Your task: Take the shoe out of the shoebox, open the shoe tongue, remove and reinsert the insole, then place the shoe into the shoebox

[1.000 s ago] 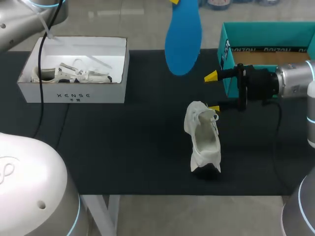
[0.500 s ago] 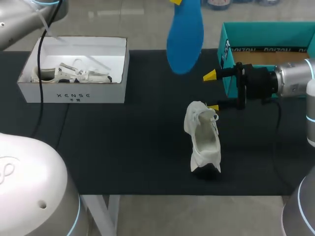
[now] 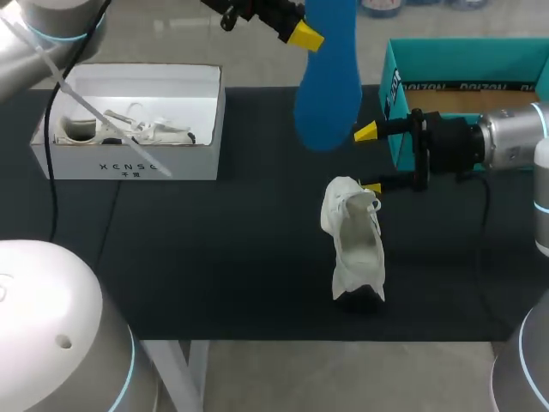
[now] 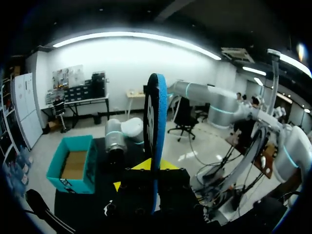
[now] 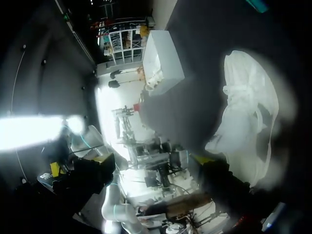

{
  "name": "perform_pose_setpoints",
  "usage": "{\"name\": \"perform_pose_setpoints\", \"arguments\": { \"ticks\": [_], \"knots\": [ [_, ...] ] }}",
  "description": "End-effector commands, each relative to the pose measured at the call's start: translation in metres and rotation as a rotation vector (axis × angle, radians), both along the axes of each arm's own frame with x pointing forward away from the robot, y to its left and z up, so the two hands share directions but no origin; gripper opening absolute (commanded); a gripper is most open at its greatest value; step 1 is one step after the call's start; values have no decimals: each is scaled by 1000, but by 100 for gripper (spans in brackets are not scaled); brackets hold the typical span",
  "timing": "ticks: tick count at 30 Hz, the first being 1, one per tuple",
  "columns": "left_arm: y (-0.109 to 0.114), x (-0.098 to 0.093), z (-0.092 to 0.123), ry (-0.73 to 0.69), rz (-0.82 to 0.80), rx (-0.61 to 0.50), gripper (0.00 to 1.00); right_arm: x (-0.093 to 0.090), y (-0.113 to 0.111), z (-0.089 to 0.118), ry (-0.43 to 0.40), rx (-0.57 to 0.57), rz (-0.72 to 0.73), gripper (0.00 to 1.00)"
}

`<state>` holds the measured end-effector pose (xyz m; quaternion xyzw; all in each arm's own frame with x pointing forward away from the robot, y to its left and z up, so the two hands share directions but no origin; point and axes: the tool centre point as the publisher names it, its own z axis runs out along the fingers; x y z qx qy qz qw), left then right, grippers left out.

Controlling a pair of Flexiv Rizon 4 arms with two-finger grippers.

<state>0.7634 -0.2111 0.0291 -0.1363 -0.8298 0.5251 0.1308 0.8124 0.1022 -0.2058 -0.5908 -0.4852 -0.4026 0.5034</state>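
Insole (image 3: 328, 86), blue, is clamped by its side edge, partway along its length, between the fingers of the left gripper (image 3: 310, 33) and is held up in the air, hanging lengthwise down over the far part of the black mat (image 3: 214, 257). In the left wrist view the insole is seen edge-on and upright, pinched between the two fingers, with a yellow tip showing just beside it. The left arm is brought in from the far left corner of the head view, above the white shoebox (image 3: 129, 163). In the head view the lower end of the insole is seen just beside the upper yellow tip of the right gripper (image 3: 371, 160); whether they touch cannot be told. The right gripper is spread wide with nothing between its fingers, and is held level over the mat, pointing toward the middle from the right side. Its lower tip is seen right at the laced end of the shoe (image 3: 353, 245); contact cannot be told. The shoe, white, is set on the mat near the middle, out of any box, with its opening seen from above and its laced end toward the right gripper. In the right wrist view the shoe is seen ahead of the spread fingers. The white shoebox is placed at the far left of the mat, open, with a second white shoe (image 3: 120, 129) lying in it. A teal box (image 3: 395, 94), open with a brown bottom, is placed at the far right, behind the right gripper.
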Motion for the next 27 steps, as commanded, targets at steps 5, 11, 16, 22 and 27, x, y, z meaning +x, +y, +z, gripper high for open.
{"name": "perform_pose_setpoints", "arguments": {
  "ticks": [5,11,16,22,27],
  "knots": [
    [-9,-13,-30,26,-39,-49,0,-1,0,0,0,-2,-2,100],
    [-20,-12,-43,49,-33,-5,0,-1,0,0,0,-2,-2,100],
    [-20,-12,-43,49,-33,-5,0,-1,0,0,0,-2,-2,100],
    [-20,-12,-43,49,-33,-5,0,-1,0,0,0,-2,-2,100],
    [-20,-12,-43,49,-33,-5,0,-1,0,0,0,-2,-2,100]
  ]
}}
